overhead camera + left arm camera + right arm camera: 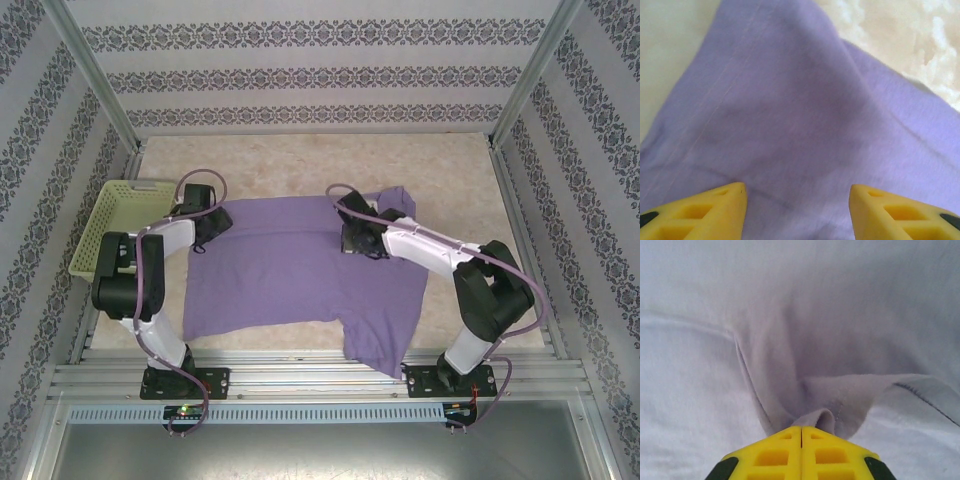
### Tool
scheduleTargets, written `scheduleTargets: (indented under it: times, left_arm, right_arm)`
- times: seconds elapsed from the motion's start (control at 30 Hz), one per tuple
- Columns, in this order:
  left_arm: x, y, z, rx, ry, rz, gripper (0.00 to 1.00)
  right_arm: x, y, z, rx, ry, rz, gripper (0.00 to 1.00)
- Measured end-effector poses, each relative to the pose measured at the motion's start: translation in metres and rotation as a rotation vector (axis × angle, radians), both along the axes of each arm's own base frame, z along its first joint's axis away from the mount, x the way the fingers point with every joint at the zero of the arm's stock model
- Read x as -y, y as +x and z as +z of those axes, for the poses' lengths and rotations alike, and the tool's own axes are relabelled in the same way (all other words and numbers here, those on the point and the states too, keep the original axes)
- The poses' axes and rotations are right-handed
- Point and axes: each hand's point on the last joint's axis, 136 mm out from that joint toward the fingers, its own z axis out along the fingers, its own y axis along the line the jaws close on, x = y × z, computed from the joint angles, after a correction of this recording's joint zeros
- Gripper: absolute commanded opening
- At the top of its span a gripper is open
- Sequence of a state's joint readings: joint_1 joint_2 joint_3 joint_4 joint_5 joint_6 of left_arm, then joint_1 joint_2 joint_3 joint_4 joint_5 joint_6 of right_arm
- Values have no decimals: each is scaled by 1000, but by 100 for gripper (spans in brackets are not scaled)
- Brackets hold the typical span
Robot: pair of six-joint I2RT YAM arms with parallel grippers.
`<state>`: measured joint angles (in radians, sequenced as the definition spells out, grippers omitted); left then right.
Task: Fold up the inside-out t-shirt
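Tabletop [300, 160]: pale and mottled, it carries all you work on. Bare stretches of it lie on the far side of both tools, and in the left wrist view it shows past the cloth, up and to either side of the tips.
T-shirt [290, 270]: lavender-purple, plain face up, spread mostly flat between your two tools. Its far left corner lies under your left tool and its far right part under your right tool. A flap on the near side of your right tool reaches past the tabletop's near edge onto the metal rail.
Basket [110, 225]: yellow-green, just left of your left tool and near the t-shirt's left edge. Your arm is in the way, so you cannot tell whether basket and cloth touch.
Left tool [205, 235] [797, 192]: its yellow fingers [725, 205] stand apart, pointing down at the t-shirt [800, 110], and the cloth lies smooth across the gap. You cannot tell whether the tips touch the cloth.
Right tool [352, 240] [801, 430]: its fingers are pressed together, clamped on a raised fold of the t-shirt [790, 315]. The cloth is drawn up into a ridge running away from the tips.
Seam [715, 100]: a thin stitched line, running diagonally left of your left tool's gap.
Hem [925, 395]: a stitched edge, right of your right tool's tips.
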<state>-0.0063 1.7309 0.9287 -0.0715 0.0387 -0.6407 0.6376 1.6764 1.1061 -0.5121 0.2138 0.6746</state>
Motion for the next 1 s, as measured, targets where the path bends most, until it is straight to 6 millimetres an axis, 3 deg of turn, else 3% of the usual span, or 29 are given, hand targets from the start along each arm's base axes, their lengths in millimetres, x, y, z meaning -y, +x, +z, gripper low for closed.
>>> scheduleTargets:
  times: [0.13,0.23,0.4,0.5,0.63,0.83,0.9,1.0]
  left_arm:
    - [-8,-12,14,31,30,34,56]
    - [-10,-11,27,63,41,43,56]
    - [-6,7,40,89,43,17,56]
    - [0,23,44,98,46,-9,56]
    - [5,39,28,57,45,-41,57]
    - [7,44,-10,-45,47,-63,58]
    - [6,46,-9,-43,49,-60,58]
    - [6,52,-10,-43,49,-60,59]
  right_arm:
    - [1,-31,-24,-80,-19,11,33]
    - [5,-38,-16,-77,-17,18,41]
    - [29,-12,25,27,49,-62,44]
    - [54,6,30,48,58,-134,44]
    - [78,29,13,0,36,-200,45]
    - [100,46,-43,-157,10,-252,45]
    - [108,52,-55,-195,7,-274,46]
    - [114,77,-50,-194,25,-291,46]
